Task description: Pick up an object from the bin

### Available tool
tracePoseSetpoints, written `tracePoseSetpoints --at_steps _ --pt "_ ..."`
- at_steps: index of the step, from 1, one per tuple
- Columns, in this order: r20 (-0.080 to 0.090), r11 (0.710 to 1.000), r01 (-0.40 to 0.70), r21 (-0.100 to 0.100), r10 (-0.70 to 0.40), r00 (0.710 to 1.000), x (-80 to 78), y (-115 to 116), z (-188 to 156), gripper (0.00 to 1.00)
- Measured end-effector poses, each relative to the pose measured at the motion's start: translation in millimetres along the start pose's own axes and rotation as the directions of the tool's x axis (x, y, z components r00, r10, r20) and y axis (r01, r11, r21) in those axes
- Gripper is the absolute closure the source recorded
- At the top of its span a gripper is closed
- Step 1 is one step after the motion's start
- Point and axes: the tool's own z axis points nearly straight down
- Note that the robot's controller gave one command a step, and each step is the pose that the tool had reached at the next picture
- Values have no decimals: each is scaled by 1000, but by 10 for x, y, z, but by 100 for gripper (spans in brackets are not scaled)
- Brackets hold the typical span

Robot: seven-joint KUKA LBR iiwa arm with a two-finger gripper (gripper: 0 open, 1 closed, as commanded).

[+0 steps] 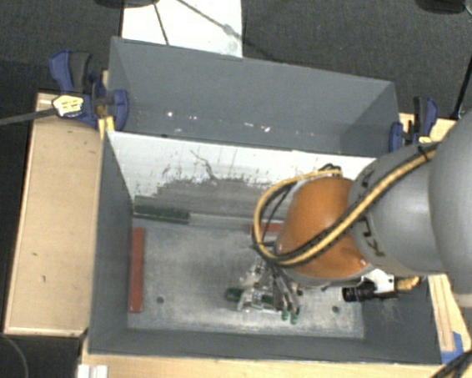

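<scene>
My gripper [265, 296] hangs low over the bin floor, right of its middle and near the front wall, under the orange wrist cover. A small dark thing [232, 293] lies on the floor at the gripper's left side, touching it or nearly so. A small green bit [293, 317] shows at the gripper's lower right; whether it is a loose thing or a part of the gripper I cannot tell. What lies right beneath the gripper is hidden.
A long red-brown bar [137, 270] lies along the bin's left wall. A dark green bar [160, 214] rests at the back left of the floor. A reddish strip [271, 226] peeks out behind the wrist cover. The arm covers the bin's right side.
</scene>
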Motion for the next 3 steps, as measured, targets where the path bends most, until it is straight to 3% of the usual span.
tracePoseSetpoints --at_steps 2,3 --pt "-7 1000 0 5 0 1000 15 -13 -308 100" --pt "2 1000 0 3 0 1000 -6 -5 -417 100"
